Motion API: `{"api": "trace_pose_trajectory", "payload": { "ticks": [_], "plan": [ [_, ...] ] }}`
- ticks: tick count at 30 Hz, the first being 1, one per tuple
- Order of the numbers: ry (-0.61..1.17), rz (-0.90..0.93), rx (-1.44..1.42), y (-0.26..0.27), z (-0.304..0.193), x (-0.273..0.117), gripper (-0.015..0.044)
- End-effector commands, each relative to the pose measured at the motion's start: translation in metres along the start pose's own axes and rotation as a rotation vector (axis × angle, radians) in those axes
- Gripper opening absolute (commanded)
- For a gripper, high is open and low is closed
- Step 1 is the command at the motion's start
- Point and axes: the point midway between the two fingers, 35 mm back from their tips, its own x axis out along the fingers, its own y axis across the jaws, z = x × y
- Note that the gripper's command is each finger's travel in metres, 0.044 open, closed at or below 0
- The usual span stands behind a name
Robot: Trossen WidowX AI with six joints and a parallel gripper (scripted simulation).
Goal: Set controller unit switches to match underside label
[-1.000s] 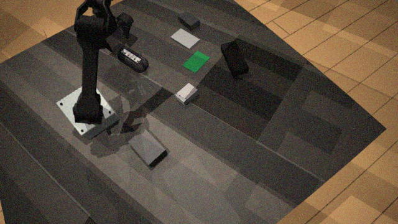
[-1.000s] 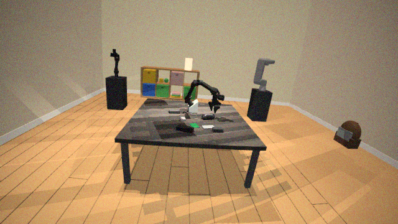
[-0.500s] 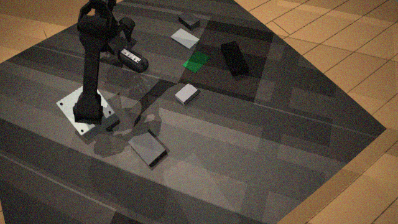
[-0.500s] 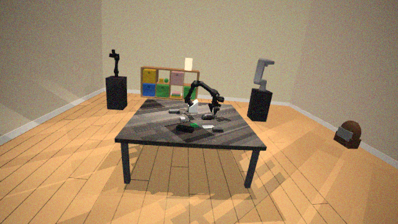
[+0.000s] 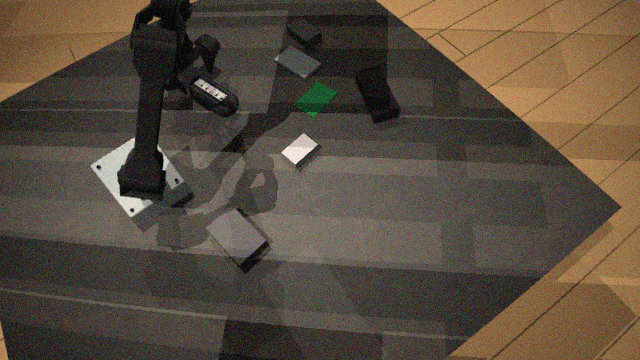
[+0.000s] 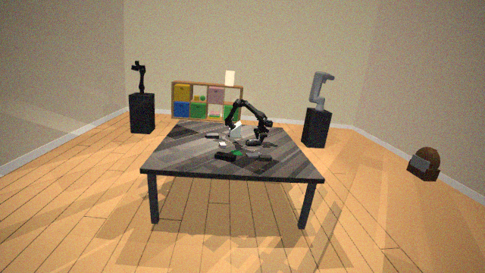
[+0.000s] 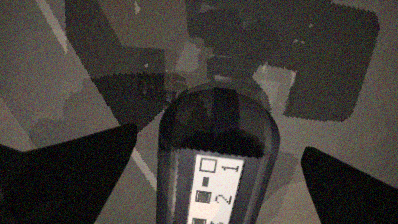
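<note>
The dark grey controller unit (image 5: 229,106) (image 6: 253,142) (image 7: 220,117) lies with its white label (image 5: 210,90) (image 7: 215,187) facing up; its rocker switches are hidden beneath. In the wrist view square 1 is empty and square 2 is filled. A part of square 3 shows at the lower edge and looks filled; the rest is cut off. My gripper (image 5: 192,78) (image 7: 220,144) is open, its two black fingers apart on either side of the unit near one end, with gaps visible on both sides. It holds nothing.
A black box (image 5: 377,95), a green plate (image 5: 316,99), a light grey plate (image 5: 297,62), a dark block (image 5: 305,31) and a small white block (image 5: 300,149) lie beyond the unit. A grey box (image 5: 237,237) lies near the arm's white base (image 5: 107,167).
</note>
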Motion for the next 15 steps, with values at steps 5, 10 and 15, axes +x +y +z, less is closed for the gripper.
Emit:
{"api": "trace_pose_trajectory", "payload": {
  "ticks": [5,10,15],
  "plan": [
    [0.005,-0.003,-0.004,0.0004,-0.0009,0.0126,0.044],
    [0.005,-0.003,-0.004,0.0006,-0.0011,0.0149,0.0387],
    [0.005,-0.003,-0.004,0.0006,-0.0011,0.0149,0.0326]
  ]
}}
